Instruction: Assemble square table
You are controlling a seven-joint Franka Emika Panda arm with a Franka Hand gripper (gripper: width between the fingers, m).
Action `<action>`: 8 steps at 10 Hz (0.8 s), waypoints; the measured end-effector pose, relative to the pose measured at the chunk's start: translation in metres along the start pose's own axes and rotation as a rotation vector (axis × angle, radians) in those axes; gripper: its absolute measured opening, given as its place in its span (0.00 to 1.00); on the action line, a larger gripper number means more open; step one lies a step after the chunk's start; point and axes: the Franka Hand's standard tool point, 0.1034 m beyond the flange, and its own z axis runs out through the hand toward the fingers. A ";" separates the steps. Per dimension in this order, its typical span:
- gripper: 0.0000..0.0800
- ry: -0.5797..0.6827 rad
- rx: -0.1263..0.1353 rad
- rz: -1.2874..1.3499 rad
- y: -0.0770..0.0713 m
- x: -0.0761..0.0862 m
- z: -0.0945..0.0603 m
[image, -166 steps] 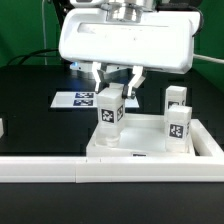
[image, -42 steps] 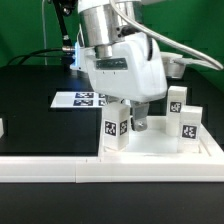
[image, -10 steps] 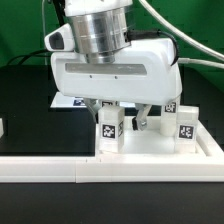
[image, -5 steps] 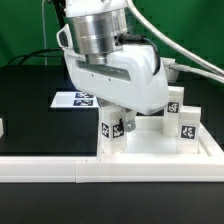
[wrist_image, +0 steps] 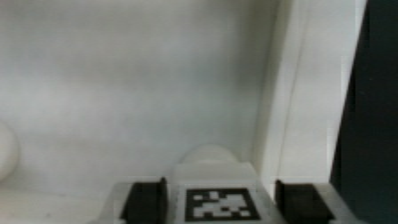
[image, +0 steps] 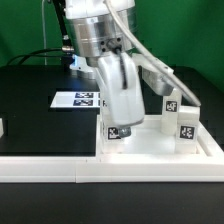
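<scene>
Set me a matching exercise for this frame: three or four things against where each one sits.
Things:
1. marker board
2. gripped leg
3. rail
4. gripper

Places:
A. along the front edge
B. between the fingers
C. flat on the black table, exterior view's left
D. over the slab's corner

Pairs: 1-C, 2-B, 3-A, 4-D

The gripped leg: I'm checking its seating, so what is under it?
The leg stands on the square tabletop slab, at the corner nearest the exterior view's left. The tool clamps it. Its base and any corner socket are hidden.
</scene>
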 end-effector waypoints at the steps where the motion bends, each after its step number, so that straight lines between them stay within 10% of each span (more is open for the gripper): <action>1: 0.36 0.000 -0.006 0.198 0.001 -0.001 0.000; 5: 0.37 0.004 -0.012 0.357 0.004 -0.007 0.003; 6: 0.65 0.004 -0.013 0.353 0.004 -0.007 0.004; 8: 0.80 -0.003 -0.015 -0.113 0.011 -0.012 0.001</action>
